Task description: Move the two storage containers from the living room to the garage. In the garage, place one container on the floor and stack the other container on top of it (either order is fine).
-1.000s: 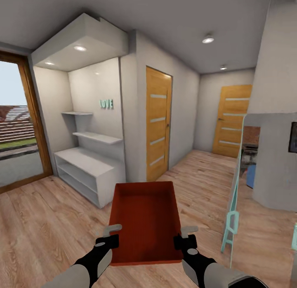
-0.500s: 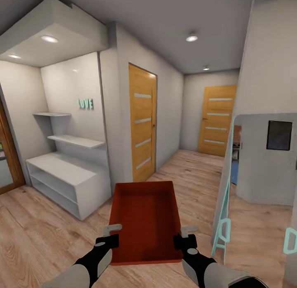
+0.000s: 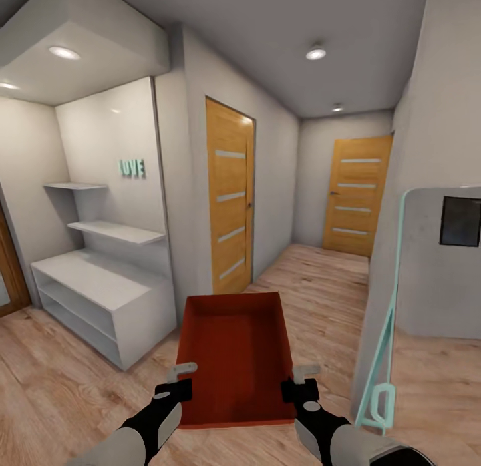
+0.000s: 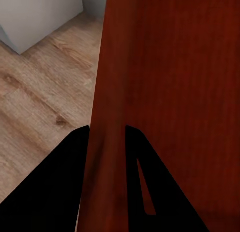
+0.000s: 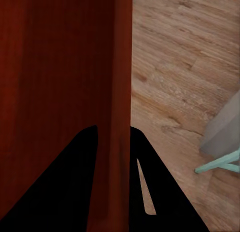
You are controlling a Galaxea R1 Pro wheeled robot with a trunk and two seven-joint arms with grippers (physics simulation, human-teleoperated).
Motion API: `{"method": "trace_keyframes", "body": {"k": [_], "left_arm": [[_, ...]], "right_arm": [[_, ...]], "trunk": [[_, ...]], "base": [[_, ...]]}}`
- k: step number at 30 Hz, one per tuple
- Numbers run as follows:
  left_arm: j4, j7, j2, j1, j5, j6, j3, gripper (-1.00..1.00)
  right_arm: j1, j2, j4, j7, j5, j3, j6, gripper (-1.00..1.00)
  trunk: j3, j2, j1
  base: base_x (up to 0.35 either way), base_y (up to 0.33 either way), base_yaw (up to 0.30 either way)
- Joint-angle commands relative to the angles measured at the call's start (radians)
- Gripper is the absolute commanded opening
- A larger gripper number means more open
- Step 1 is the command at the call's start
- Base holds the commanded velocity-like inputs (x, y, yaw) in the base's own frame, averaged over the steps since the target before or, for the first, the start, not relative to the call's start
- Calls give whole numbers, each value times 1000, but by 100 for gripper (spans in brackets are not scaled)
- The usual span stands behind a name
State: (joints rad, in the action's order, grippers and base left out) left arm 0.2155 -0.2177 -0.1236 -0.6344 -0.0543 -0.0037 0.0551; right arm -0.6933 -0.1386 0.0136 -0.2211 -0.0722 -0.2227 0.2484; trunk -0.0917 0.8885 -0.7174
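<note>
The storage container (image 3: 235,359) (judged light, stiff, thin-walled) is pinched on opposite side walls by the left end effector (image 3: 178,380) and right end effector (image 3: 299,382).

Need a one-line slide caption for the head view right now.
Both grippers, left and right, carry an orange-red storage container over the wood plank floor toward two wooden doors.
</note>
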Motion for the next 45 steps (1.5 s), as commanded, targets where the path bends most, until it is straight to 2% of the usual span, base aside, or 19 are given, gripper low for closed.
{"method": "trace_keyframes", "body": {"k": [1, 7, 23, 45], "left_arm": [[-1, 79, 32, 1, -15, -1, -47, -100], [0, 78, 32, 1, -15, -15, -47, -100], [4, 78, 33, 1, -15, -16, -46, -100], [4, 78, 33, 1, -15, -16, -47, -100]], "right_arm": [[-7, 1, 1, 2, 6, 68, 0, -100], [-8, 0, 1, 2, 6, 68, 0, -100], [-8, 0, 1, 2, 6, 68, 0, -100], [-8, 1, 1, 3, 6, 68, 1, -100]], "trunk": [[-2, 1, -1], [-2, 1, -1], [-2, 1, -1], [-2, 1, -1]], "base": [[326, 0, 0], [326, 8, -37], [326, 101, -248], [326, 135, -33]]}}
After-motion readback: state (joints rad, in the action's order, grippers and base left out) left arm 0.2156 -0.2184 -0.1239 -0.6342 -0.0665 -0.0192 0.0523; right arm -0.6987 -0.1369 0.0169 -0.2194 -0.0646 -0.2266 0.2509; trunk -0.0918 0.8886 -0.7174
